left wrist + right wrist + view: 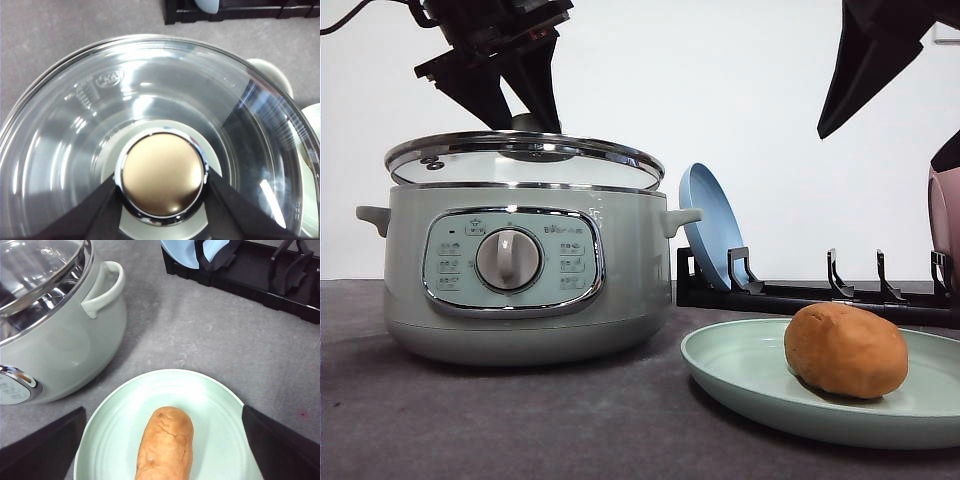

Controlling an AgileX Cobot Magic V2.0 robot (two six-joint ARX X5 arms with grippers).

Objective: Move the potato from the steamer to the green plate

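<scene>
Potato [165, 445] beneath spread right end effector [162, 440]

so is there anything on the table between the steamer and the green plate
No. In the right wrist view, only bare grey table separates the steamer from the green plate.

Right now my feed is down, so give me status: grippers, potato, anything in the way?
Left gripper on lid knob, right gripper open. Potato on green plate. Nothing obstructing.
</scene>
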